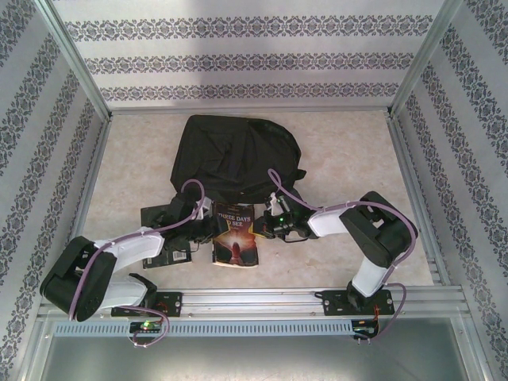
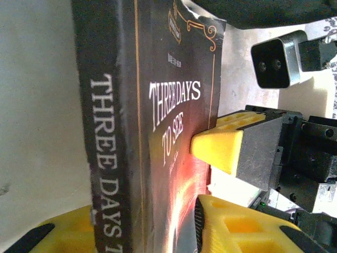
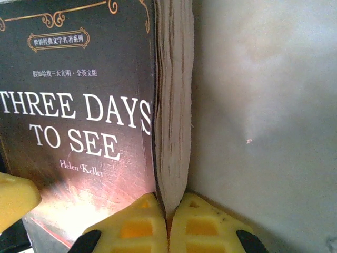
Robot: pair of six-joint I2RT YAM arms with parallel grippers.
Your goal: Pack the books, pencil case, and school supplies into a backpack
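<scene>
The dark brown book "Three Days to See" (image 1: 236, 235) lies just in front of the black backpack (image 1: 238, 155), between both grippers. My left gripper (image 1: 203, 219) has come in from the left. In the left wrist view its yellow fingers (image 2: 237, 226) straddle the book's spine (image 2: 108, 158), one on each side, and the left gripper (image 2: 142, 232) is still open around it. My right gripper (image 1: 274, 225) grips the opposite side. Seen from the right wrist, the right gripper (image 3: 168, 221) pinches the book's page edge (image 3: 172, 132) beside the cover (image 3: 79, 121).
A black-covered book (image 1: 163, 240) lies flat under my left arm, left of the held book. An aluminium rail (image 1: 254, 302) runs along the near edge, and patterned walls with metal posts enclose the table (image 1: 357, 159) on three sides.
</scene>
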